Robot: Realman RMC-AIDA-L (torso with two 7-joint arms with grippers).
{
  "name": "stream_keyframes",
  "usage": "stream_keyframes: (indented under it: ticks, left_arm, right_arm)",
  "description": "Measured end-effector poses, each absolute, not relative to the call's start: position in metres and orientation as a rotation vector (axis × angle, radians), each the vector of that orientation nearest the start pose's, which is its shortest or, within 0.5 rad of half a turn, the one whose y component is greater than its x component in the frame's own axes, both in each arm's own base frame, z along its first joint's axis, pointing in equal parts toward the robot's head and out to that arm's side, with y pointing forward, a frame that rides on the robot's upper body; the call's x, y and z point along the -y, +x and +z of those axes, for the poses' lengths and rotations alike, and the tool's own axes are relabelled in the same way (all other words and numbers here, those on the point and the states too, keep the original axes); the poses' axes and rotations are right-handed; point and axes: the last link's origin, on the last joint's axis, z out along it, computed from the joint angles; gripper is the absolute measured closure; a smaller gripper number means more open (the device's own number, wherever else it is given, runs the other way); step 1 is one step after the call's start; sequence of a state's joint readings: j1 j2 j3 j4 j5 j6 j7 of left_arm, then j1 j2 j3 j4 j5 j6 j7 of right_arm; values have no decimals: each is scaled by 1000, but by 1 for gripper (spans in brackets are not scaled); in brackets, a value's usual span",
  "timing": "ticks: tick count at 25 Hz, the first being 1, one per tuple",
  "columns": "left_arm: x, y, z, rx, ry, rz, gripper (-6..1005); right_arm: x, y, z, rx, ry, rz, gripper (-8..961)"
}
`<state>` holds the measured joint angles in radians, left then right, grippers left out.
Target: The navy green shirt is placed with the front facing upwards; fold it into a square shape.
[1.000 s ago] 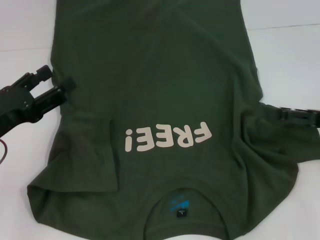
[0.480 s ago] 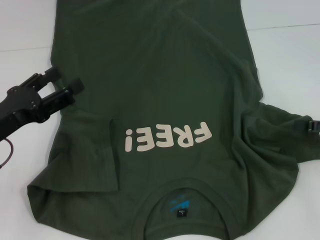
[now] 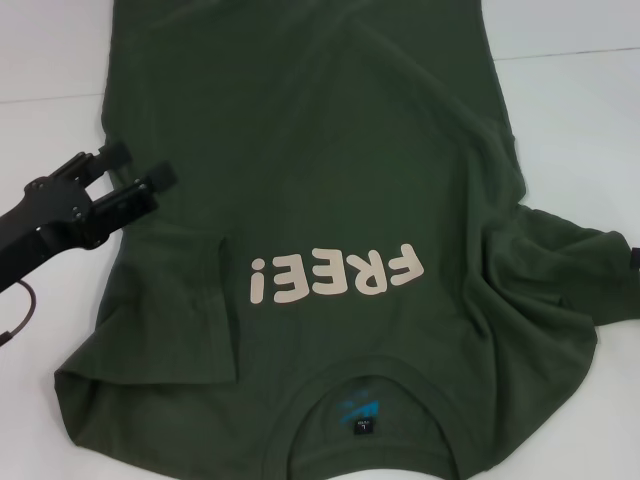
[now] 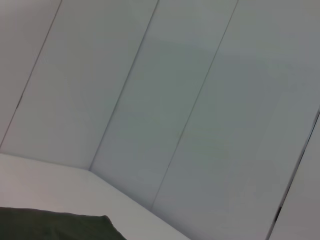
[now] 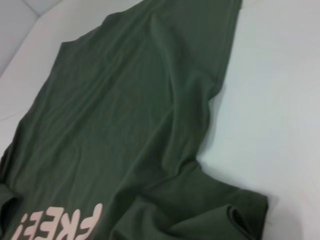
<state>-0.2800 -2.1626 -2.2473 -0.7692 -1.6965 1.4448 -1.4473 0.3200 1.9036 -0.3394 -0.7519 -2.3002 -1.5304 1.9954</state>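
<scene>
The left gripper [image 3: 139, 166] hovers with its two fingers spread and nothing between them, its tips over the left edge of the navy green shirt [image 3: 320, 200]. The shirt lies front-up on the white table [image 3: 570, 110], stretching away to that gripper's right, collar nearest the robot, pale lettering [image 3: 336, 275] mid-chest. The right gripper [image 3: 635, 260] barely shows beyond the rumpled right sleeve; its fingers' state cannot be told.

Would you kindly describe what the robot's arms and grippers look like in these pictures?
The left gripper is matte black, with two slim straight fingers ending in small blocky pads, on a black angular wrist body. A thin dark cable loops beneath that arm. Of the right arm, only a small black piece shows at the head view's edge, beside the dark olive-green T-shirt.
</scene>
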Motion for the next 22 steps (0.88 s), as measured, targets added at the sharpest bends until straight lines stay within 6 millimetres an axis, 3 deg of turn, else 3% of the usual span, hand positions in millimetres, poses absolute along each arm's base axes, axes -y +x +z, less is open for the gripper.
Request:
stream_keyframes:
  ticks: [11,22]
  left_arm:
    - [-309,-260,10,808,-2283,-1154,116]
    - [-309,-260,9,807,-2282,-1156,117]
  right_arm:
    - [-279,402,114,-1563,-1994,451,45]
    - [-287,401,92,-1553,-2032,441,45]
